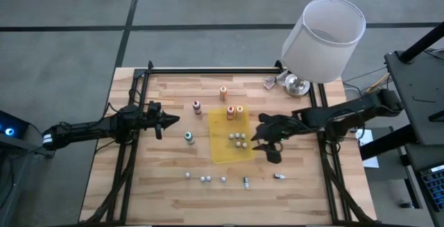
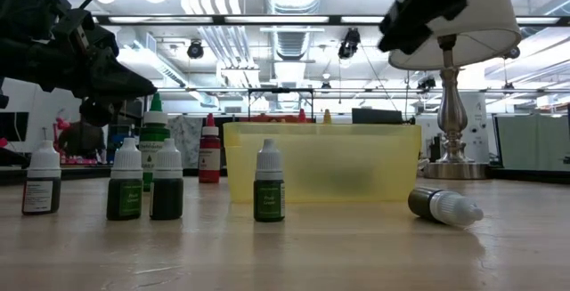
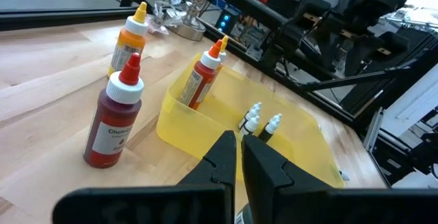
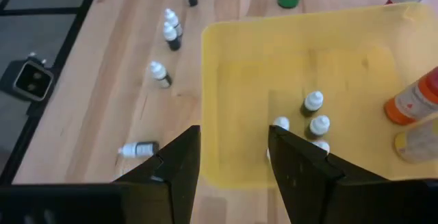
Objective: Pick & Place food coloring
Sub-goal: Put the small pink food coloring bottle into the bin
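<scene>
The food coloring shows as taller squeeze bottles and small white-capped droppers. An orange bottle [image 1: 223, 92], a dark red one [image 1: 197, 107] and a green one [image 1: 189, 137] stand on the wood around a yellow tray [image 1: 220, 150]. An orange-red bottle, a yellow one and several droppers [image 4: 313, 102] stand inside the tray. More droppers [image 1: 203, 179] stand near the front edge, and two lie on their sides. My right gripper [image 4: 233, 162] hangs open above the tray's right side with nothing between its fingers. My left gripper [image 3: 239, 157] is shut, left of the tray and off the table.
A lamp with a white shade [image 1: 322, 36] stands at the far right corner, its metal base [image 1: 297, 85] on the wood. A black frame rail [image 1: 208, 71] runs along the far edge. Bare wood lies between the tray and the front droppers.
</scene>
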You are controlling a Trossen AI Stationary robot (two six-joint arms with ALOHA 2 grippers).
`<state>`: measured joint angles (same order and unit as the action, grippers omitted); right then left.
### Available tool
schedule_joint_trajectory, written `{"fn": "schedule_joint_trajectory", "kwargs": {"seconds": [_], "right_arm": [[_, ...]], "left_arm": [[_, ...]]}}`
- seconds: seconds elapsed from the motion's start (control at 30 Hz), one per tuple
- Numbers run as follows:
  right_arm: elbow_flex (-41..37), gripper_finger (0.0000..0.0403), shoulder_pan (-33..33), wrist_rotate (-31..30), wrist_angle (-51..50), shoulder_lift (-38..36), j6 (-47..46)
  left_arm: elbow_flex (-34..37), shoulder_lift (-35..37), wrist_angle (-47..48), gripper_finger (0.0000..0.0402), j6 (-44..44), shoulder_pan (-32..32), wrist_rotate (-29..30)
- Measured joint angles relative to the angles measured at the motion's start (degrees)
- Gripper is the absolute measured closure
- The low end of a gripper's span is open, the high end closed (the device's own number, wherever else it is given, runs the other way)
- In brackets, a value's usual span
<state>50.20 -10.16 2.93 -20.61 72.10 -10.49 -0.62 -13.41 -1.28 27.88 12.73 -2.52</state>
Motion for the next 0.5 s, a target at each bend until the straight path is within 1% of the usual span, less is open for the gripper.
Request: {"fn": "schedule_joint_trajectory", "kwargs": {"seconds": [0.17, 0.37, 0.5], "right_arm": [[-5.1, 0.0238, -1.2, -0.1, 0.0, -6.7, 0.0], [-8.6, 0.0238, -2.1, -0.1, -0.1, -12.7, 0.0], [-11.1, 0.0238, -5.1, -0.1, -0.3, -15.9, 0.0]], "left_arm": [[0.0, 0.0, 0.0, 0.0401, 0.0, 0.0, 0.0], [0.0, -0.1, 0.0, 0.0401, 0.0, 0.0, 0.0], [0.0, -0.1, 0.0, 0.0401, 0.0, 0.0, 0.0]]}}
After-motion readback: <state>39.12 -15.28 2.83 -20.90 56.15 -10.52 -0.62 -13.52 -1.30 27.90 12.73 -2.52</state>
